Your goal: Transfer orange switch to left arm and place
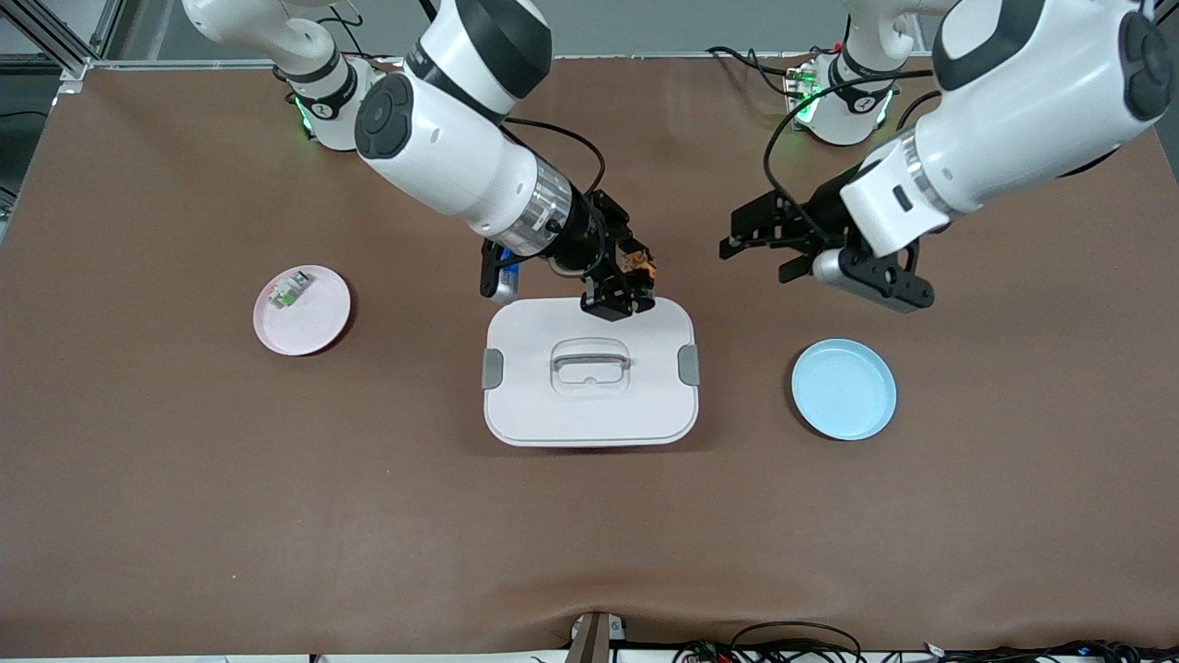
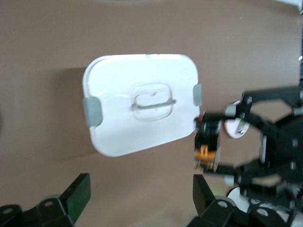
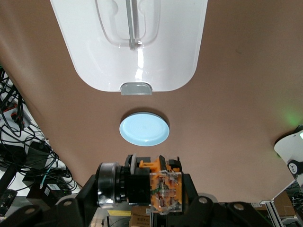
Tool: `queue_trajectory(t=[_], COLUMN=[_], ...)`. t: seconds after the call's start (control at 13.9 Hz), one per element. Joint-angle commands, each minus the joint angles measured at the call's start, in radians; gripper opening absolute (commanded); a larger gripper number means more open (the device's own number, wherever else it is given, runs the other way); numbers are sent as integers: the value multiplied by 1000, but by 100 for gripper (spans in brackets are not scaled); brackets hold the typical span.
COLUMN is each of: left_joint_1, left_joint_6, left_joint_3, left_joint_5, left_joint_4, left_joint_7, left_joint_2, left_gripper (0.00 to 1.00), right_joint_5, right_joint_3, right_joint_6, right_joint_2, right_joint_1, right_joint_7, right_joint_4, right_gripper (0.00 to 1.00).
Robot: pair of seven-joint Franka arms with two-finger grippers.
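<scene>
My right gripper [image 1: 630, 281] is shut on the orange switch [image 1: 636, 261] and holds it over the edge of the white box [image 1: 589, 414] that lies toward the robot bases. In the right wrist view the switch [image 3: 151, 182] sits between the fingers of the right gripper [image 3: 142, 191], with the box [image 3: 165, 56] below. My left gripper [image 1: 755, 253] is open and empty in the air, beside the box toward the left arm's end, its jaws facing the switch. The left wrist view shows the left gripper [image 2: 140, 189], the box [image 2: 123, 127] and the held switch [image 2: 207, 151].
A blue plate [image 1: 843, 389] lies beside the box toward the left arm's end and also shows in the right wrist view [image 3: 144, 128]. A pink plate [image 1: 313, 322] toward the right arm's end holds a small clear-and-green component [image 1: 288, 290]. Brown mat covers the table.
</scene>
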Motion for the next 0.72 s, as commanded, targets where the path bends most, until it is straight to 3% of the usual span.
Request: queue_trajectory(t=[0.0,0.36,0.65], left_joint_1=[-8,-25,-28], left_joint_6=[54,56,59], left_joint_3=[-11,-22,-30], left_joint_5=[-67,-103,-103], left_joint_4=[13,-20,-40], left_joint_7=[-15,-15,-12], left_joint_2=[27,32,42], left_gripper=[88,82,78], right_joint_5=[13,13,13], right_joint_3=[-7,-7,-4], right_joint_6=[-4,0,25], right_joint_2=[44,134,145], right_joint_1=[21,30,30], right_joint_7=[45,99,130], right_joint_4=[72,176,198], right_gripper=[0,0,0])
